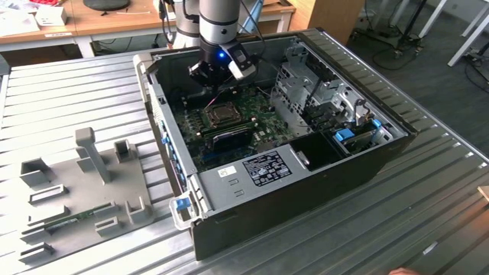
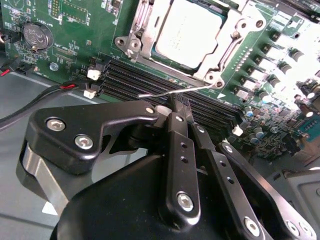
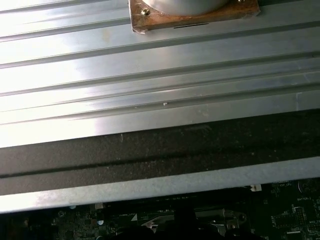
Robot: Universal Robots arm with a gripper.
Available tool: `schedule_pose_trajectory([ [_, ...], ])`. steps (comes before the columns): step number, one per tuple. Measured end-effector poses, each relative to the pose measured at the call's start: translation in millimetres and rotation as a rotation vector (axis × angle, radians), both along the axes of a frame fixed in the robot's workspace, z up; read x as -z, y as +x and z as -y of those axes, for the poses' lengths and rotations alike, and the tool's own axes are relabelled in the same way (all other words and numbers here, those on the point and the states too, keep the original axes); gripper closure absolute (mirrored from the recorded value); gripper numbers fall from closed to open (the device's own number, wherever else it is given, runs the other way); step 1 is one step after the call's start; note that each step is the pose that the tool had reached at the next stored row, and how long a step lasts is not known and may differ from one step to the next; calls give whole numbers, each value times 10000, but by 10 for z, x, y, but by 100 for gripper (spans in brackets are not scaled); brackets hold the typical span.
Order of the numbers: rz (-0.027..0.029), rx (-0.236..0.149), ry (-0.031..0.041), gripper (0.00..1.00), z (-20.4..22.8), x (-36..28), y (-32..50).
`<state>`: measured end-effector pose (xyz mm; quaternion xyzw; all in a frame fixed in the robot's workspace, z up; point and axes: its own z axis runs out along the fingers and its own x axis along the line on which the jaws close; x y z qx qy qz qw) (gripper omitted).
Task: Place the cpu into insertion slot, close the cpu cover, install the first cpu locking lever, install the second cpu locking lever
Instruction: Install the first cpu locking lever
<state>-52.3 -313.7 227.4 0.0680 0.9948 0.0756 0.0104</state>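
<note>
**With the end effector on a lever, the chip already sits in its socket**

While you read the second wrist view, note the one relation that matters. The end effector (image 2: 175,107) has its fingers drawn together, and their tips meet a thin silver locking lever (image 2: 200,89). You cannot tell whether the rod is nipped between them or only pressed. The lever's long axis runs at an angle to the long black memory slots (image 2: 130,75) and to the socket's nearest edge. From the fingertips, the cpu (image 2: 192,35) lies just beyond that rod.

The cpu lies flat in the insertion slot (image 1: 222,115), and the cpu cover (image 2: 230,45) is folded down around it, framing its pale top.

Count one cpu, one cover, one socket and one lever rod that shows plainly. A second lever cannot be made out with certainty.

In the exterior view, the computer case (image 1: 359,166) lies open on its side across the middle of the bench (image 1: 68,97). The arm reaches into it beside the socket.
</note>
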Motion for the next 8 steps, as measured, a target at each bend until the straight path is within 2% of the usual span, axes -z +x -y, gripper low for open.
schedule_pose_trajectory([
  [8,1,-1,2,90,0,23,1],
])
